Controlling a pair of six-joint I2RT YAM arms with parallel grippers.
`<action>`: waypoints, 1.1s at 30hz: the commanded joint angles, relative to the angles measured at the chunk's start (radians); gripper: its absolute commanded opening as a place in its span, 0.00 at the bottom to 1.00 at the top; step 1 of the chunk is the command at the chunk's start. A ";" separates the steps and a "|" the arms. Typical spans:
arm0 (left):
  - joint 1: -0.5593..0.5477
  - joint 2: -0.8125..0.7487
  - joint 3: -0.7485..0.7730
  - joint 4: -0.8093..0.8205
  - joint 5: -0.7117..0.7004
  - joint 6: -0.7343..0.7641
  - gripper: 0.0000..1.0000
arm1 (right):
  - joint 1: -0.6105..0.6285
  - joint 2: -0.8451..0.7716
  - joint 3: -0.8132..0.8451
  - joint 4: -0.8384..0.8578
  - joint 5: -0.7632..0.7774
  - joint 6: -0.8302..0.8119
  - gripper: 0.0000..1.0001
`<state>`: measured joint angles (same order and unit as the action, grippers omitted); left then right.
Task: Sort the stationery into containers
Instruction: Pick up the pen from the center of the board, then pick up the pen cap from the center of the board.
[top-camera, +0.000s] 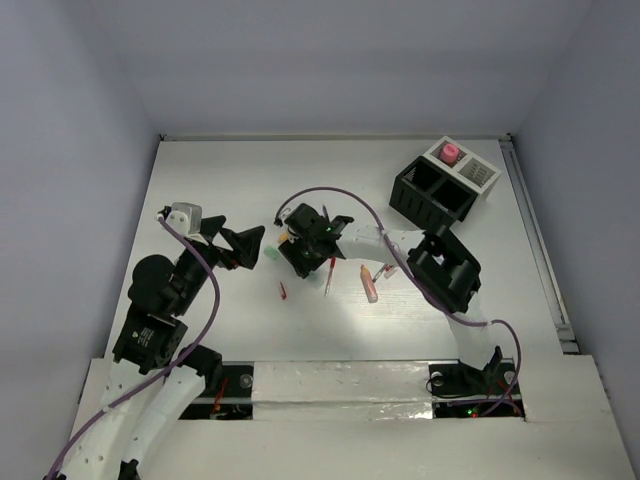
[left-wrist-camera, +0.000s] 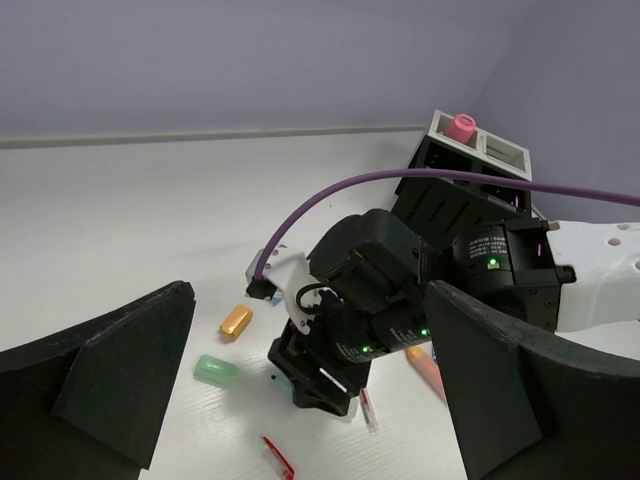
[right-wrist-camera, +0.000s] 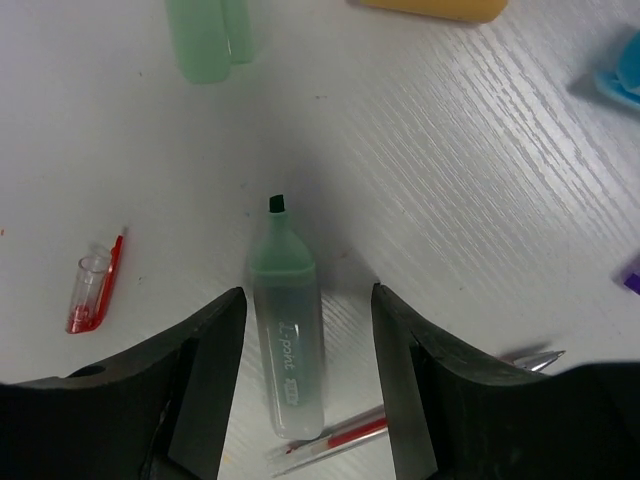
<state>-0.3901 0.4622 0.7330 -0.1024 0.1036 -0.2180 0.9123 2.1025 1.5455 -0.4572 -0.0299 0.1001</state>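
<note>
Lettering ending "point" marks the green highlighter (right-wrist-camera: 285, 340) lying inside the open right tool (right-wrist-camera: 308, 300); left tool (left-wrist-camera: 308, 295) also open.

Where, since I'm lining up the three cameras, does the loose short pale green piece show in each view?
Top external: the green piece lies mid-table, left of centre.
Left wrist: lower left of centre, just below the orange piece.
Right wrist: at the top edge, left of centre.
Shared landmark: the small red cap, lying on the table near it in all three.
</note>
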 joint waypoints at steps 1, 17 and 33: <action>0.008 0.004 0.016 0.024 -0.010 -0.006 0.99 | 0.031 0.037 0.047 -0.020 0.018 -0.004 0.58; 0.008 0.068 0.023 0.018 0.073 -0.063 0.95 | 0.019 -0.189 -0.016 0.097 0.202 0.136 0.11; -0.015 0.239 -0.159 0.352 0.243 -0.363 0.67 | 0.019 -0.587 -0.251 0.454 0.165 0.285 0.13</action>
<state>-0.3958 0.6765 0.6163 0.0597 0.3130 -0.4904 0.9234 1.5185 1.3346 -0.0834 0.1459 0.3500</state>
